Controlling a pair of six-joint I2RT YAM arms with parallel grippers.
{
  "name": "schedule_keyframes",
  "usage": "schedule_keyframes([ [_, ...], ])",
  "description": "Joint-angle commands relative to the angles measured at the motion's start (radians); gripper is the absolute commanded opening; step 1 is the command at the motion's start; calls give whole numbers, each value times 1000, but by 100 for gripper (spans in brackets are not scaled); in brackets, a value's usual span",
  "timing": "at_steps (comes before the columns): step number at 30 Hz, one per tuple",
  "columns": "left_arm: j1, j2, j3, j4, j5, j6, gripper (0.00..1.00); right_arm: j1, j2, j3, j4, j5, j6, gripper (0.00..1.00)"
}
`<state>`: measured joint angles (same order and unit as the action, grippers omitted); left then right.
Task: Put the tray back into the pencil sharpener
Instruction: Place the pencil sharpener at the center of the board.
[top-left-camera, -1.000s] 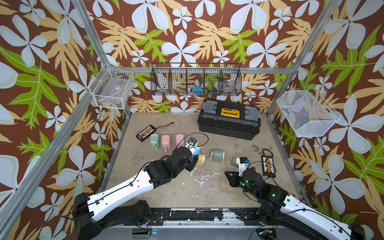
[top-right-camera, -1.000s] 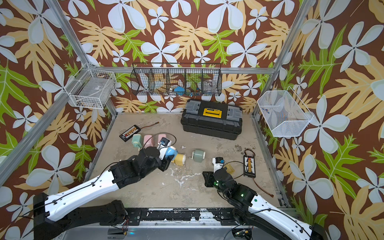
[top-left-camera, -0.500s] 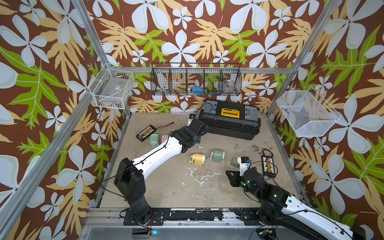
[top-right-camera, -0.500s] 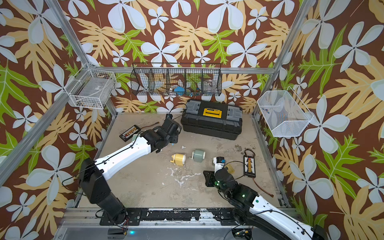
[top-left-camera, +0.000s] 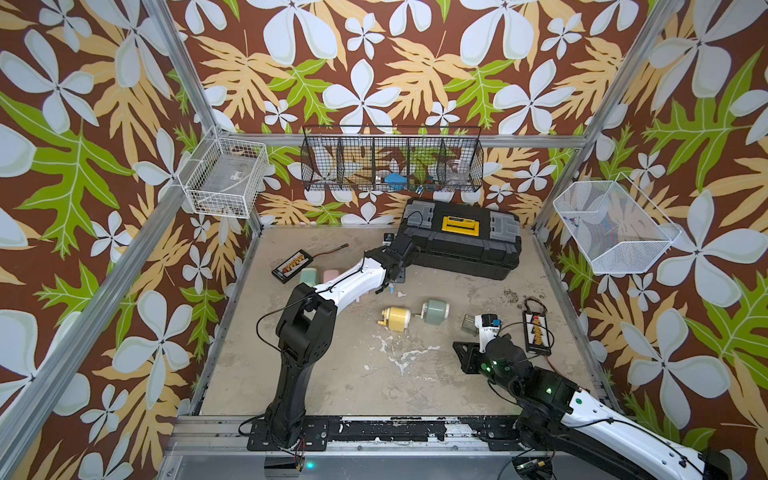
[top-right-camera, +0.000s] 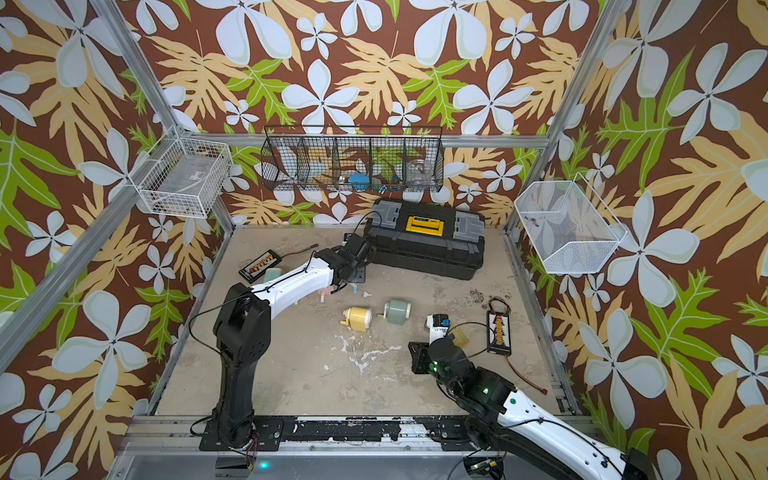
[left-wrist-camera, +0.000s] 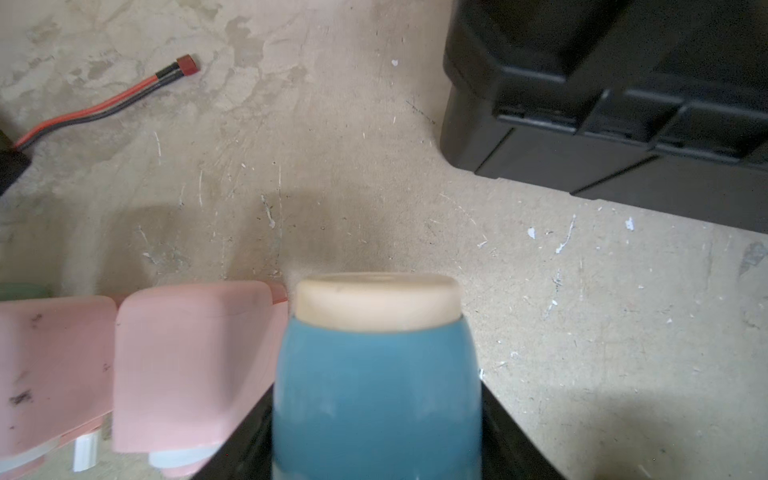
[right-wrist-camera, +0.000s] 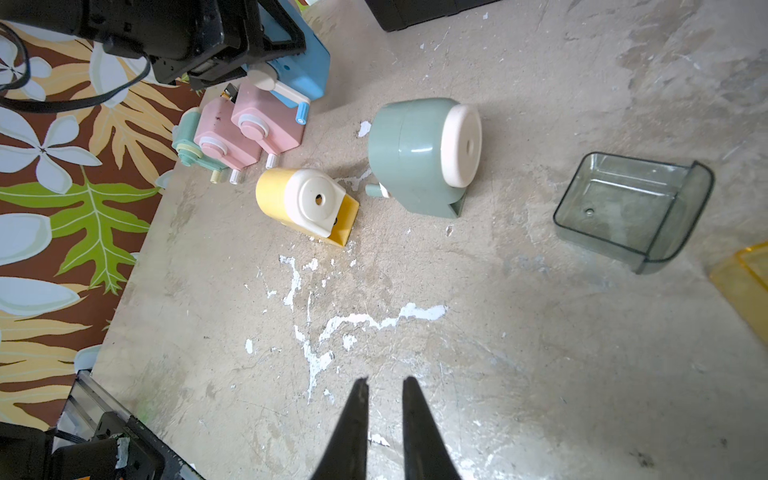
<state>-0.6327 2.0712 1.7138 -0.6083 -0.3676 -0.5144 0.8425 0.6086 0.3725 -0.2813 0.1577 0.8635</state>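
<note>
**Left arm grips a blue sharpener while two trays lie loose**

A scuffed beige table (top-left-camera: 332, 374) flecked with white paint stands inside walls of brown wallpaper with white flowers and green leaves. In both top views a black toolbox (top-left-camera: 461, 243) lies in the upper middle of the frame, at the back of the table.

Just left of the toolbox in the frame, the left gripper (left-wrist-camera: 376, 395) is clamped on a blue pencil sharpener (right-wrist-camera: 305, 70). Its cream end shows in the left wrist view. It is just beside two pink sharpeners (left-wrist-camera: 187, 365). Whether it rests on the table cannot be told.

At the centre of the frame lie a yellow pencil sharpener (top-left-camera: 397, 319) and, just to its right, a green pencil sharpener (top-left-camera: 435, 311), close but not touching.

Neither tray is in a sharpener. The clear grey tray (right-wrist-camera: 631, 212) lies open side up on the table, to the right of the green sharpener and clear of it. A yellow tray (top-right-camera: 459, 337) lies just beyond it, partly hidden by the right arm.

The right gripper (right-wrist-camera: 385, 380), right of centre and lower in the frame, hangs over bare table. Its jaws stand a little apart with nothing between them.
</note>
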Motion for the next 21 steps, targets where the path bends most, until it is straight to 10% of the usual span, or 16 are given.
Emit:
schedule_keyframes([
  [1,16,14,1,15,38,-31,0,0,12,6,8,13,-16,18],
  [14,16,45,-74,64,19,-25,6,0,17,5,8,11,-18,18],
  [21,16,60,-73,67,21,-11,51,0,17,4,6,8,-15,18],
])
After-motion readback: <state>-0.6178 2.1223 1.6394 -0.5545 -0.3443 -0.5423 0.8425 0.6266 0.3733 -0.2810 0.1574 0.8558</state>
